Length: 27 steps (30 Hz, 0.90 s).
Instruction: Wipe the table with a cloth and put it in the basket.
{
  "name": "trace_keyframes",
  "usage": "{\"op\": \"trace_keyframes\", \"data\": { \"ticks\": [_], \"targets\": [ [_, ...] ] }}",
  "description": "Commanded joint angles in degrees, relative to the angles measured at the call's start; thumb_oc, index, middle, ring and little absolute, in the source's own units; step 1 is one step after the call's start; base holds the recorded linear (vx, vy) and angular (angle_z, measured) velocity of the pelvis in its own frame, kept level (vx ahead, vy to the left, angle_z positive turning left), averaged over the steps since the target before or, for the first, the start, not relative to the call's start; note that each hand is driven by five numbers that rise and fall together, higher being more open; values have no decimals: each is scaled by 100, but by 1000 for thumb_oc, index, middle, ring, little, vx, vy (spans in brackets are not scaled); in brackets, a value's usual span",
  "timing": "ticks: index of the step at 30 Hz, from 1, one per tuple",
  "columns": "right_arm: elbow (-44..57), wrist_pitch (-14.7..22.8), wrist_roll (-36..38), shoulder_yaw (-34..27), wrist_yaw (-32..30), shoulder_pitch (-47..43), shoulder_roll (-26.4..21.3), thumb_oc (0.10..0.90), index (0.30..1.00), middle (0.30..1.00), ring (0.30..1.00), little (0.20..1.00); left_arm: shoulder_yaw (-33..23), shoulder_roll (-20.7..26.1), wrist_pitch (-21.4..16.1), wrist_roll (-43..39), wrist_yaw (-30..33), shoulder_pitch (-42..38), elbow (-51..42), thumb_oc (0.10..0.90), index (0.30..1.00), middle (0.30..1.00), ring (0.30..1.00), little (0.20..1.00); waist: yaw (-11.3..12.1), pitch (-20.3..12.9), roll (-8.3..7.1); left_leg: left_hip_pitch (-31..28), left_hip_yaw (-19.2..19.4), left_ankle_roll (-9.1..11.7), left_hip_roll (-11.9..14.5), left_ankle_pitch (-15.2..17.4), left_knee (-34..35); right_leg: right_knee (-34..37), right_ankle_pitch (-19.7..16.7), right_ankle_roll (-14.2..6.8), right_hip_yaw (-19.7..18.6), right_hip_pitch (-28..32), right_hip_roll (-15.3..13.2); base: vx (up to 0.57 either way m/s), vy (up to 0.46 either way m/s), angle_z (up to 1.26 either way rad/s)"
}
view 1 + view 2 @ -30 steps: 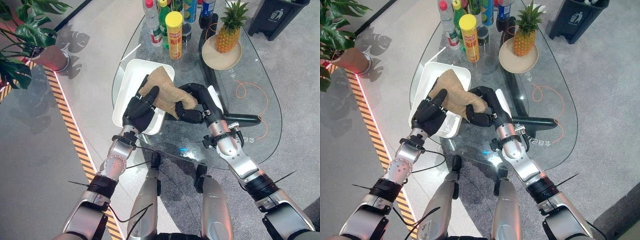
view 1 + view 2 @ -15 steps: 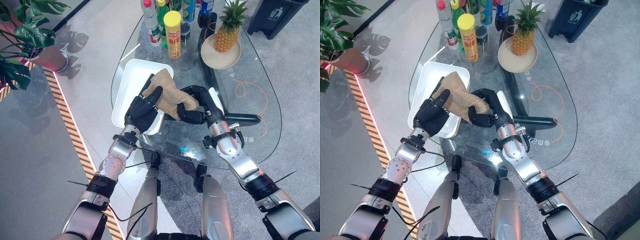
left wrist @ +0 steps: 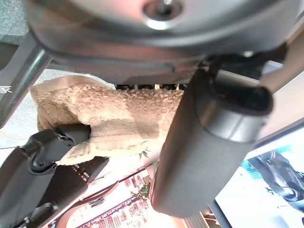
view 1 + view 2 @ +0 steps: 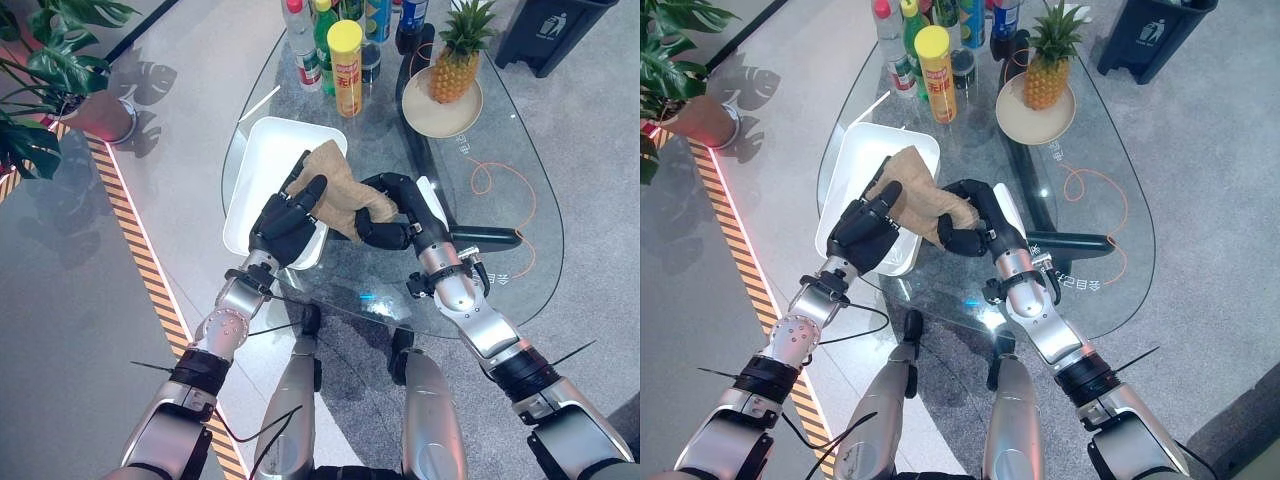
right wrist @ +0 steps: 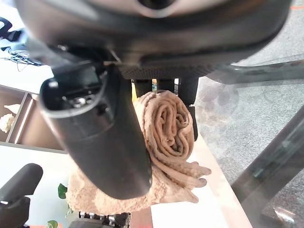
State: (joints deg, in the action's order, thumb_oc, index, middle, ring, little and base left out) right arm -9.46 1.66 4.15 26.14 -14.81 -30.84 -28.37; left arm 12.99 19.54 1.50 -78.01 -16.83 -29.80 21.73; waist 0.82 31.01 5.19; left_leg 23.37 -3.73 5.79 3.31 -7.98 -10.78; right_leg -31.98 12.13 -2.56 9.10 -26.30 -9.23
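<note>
above the white basket (image 4: pixel 262 168) on the glass table (image 4: pixel 505 215), we see the tan cloth (image 4: pixel 335 185) grasped by the right hand, with the left hand (image 4: pixel 285 222) still open around it.

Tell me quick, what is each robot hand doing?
Left robot hand: still open around the cloth.
Right robot hand: closed on the same cloth.

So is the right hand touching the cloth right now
Touching. In the right wrist view, the right hand has fingers and thumb curled round the bunched cloth.
</note>
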Motion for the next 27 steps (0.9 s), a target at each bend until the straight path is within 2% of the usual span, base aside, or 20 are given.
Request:
{"op": "trace_keyframes", "data": {
  "ticks": [1, 21, 26, 27],
  "targets": [
    [1177, 567, -21, 171, 48, -1066, 220, 100, 300, 300, 300, 200, 68, 129, -123, -16, -516, -756, -927, 100, 300, 300, 300, 200, -170, -122, -410, -326, 538, -294, -524, 1045, -705, 1422, -878, -6, -130, 673, 291, 0, 0, 0],
    [1301, 642, 22, 204, 83, -1180, 178, 100, 300, 300, 300, 200, 162, 154, -70, 48, -364, -779, -932, 100, 300, 300, 300, 200, -174, -122, -398, -406, 552, -310, -541, 993, -524, 1498, -920, -35, -102, 680, 314, 0, 0, 0],
    [1260, 648, 37, 203, 33, -1238, 204, 100, 300, 300, 300, 200, 151, 145, -228, 4, -275, -815, -911, 100, 300, 300, 300, 200, -162, -122, -395, -408, 556, -306, -533, 978, -488, 1520, -930, -40, -82, 675, 312, 0, 0, 0],
    [1259, 628, 48, 203, 21, -1244, 210, 202, 387, 387, 387, 302, 141, 133, -265, 1, -227, -824, -917, 100, 300, 300, 300, 200, -162, -122, -394, -409, 557, -305, -536, 975, -480, 1525, -933, -41, -81, 675, 311, 0, 0, 0]
  ]
}}
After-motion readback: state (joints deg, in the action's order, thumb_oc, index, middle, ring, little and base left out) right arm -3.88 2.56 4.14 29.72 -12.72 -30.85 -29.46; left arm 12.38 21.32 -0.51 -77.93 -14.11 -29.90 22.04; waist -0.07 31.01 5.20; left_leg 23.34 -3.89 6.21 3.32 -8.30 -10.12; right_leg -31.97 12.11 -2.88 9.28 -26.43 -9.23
